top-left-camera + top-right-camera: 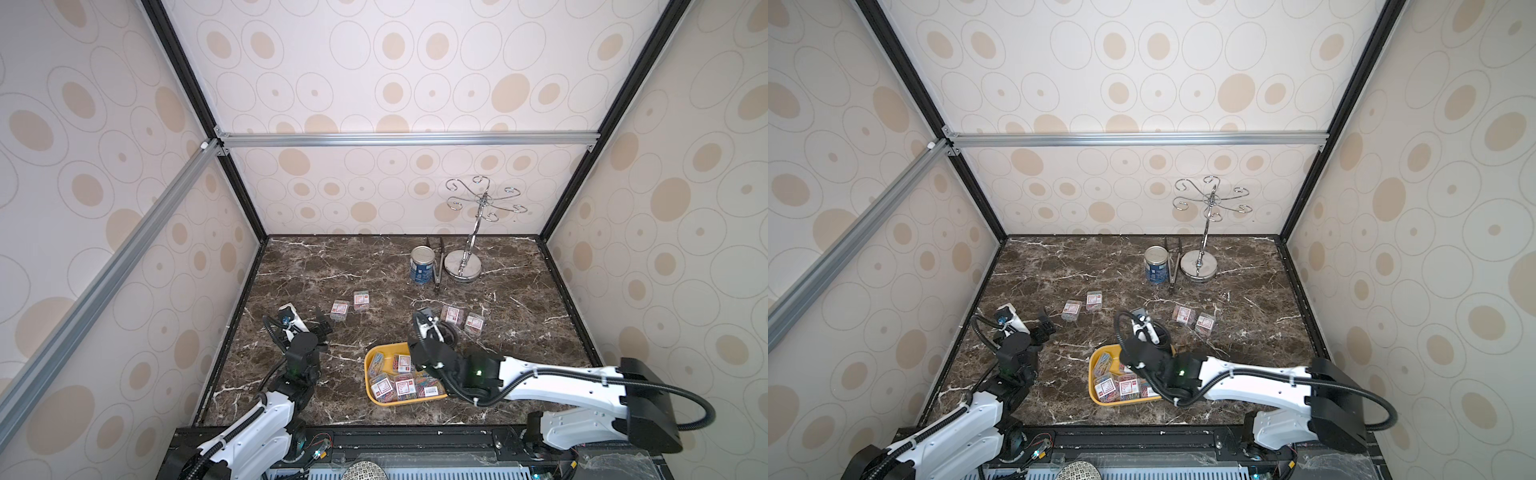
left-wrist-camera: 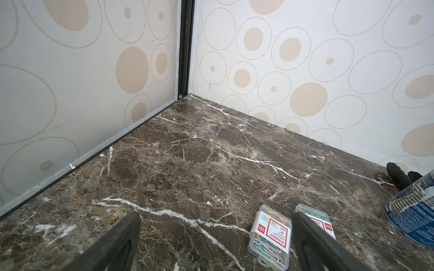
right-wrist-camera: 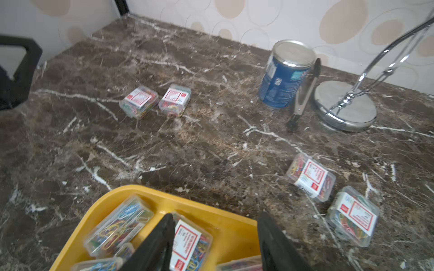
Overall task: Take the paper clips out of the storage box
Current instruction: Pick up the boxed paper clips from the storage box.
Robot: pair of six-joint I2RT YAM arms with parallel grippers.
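The storage box (image 3: 112,199) is a shallow yellow tray at the front middle of the marble table (image 1: 370,376). It holds several clear cases of paper clips (image 1: 402,362). My right gripper (image 3: 216,218) is above the tray's far corner, jaws apart above one labelled case (image 3: 190,244). That case lies below the fingers, touching neither. Two more cases (image 3: 310,177) (image 3: 352,215) lie on the table right of the tray, and two (image 1: 338,309) (image 1: 361,300) lie at the left. My left gripper (image 2: 215,217) hovers open beside the left pair (image 2: 271,232), holding nothing.
A blue-labelled tin can (image 1: 422,264), metal tongs (image 1: 438,270) and a chrome hook stand (image 1: 463,264) stand at the back right. Patterned walls close the table on three sides. My right arm (image 1: 540,374) reaches across the front right.
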